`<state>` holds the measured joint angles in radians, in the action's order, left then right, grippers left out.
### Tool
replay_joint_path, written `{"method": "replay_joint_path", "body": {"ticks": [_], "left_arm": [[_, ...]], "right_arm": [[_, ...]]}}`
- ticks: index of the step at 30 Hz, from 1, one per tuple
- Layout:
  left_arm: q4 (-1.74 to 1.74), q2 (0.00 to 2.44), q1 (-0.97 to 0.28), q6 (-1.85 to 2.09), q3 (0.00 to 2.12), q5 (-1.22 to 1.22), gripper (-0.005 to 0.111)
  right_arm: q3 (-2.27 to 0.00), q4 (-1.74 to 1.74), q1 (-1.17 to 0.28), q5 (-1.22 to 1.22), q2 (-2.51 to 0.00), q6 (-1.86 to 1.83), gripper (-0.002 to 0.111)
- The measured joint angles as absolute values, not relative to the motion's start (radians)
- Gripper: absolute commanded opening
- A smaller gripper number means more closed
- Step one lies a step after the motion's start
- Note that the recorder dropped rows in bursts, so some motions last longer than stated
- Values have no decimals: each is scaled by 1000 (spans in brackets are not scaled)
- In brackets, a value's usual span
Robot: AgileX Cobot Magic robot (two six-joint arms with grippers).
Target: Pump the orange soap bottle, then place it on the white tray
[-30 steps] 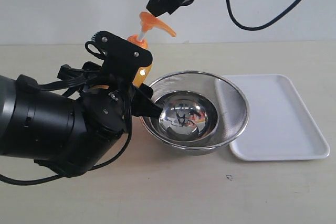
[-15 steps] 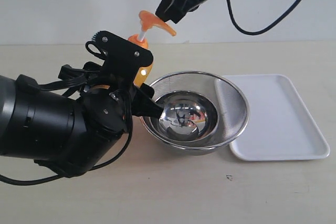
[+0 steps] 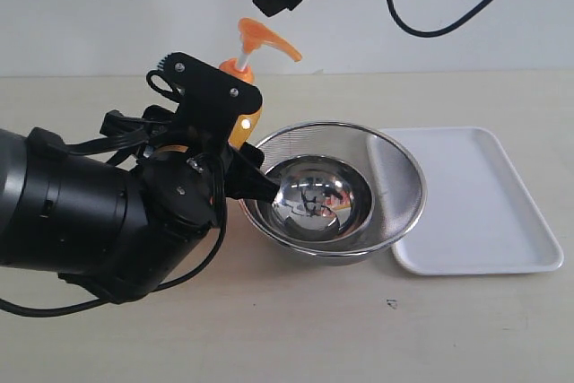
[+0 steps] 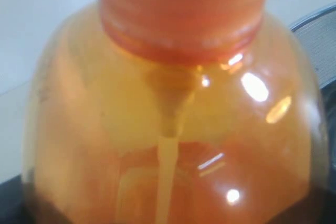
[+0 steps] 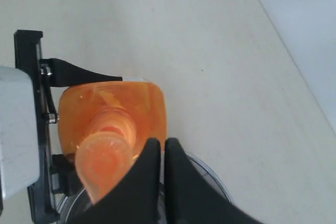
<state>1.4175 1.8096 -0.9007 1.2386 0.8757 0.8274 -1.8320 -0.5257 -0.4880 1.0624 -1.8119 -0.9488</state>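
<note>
Bottle gripped, pump head untouched.
Left gripper [image 3: 239, 157] clamps the bottle [image 3: 246, 123], upright just beside the bowl [image 3: 396, 177]; the tray [image 3: 484, 213] lies on the bowl's other side. Right gripper [image 5: 161, 148], fingers closed, hovers above the pump. Risks: an off-centre press tilts the bottle; the carry clips the bowl rim.

Closed right gripper [image 5: 160, 144] over the orange soap bottle [image 5: 144, 106]
The black fingertips are pressed together just beside the orange pump head [image 5: 105, 163]; whether they touch it cannot be told. A mesh bowl rim [image 5: 210, 173] shows beyond the fingers.
</note>
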Motion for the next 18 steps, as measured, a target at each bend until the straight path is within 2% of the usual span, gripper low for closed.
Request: {"method": "replay_joint_path", "body": {"ticks": [18], "left_arm": [[1417,1810,-901,1239,876,826,5]], "right_arm": [[-1834,-571,-488,1132,-1791,-939,0]]}}
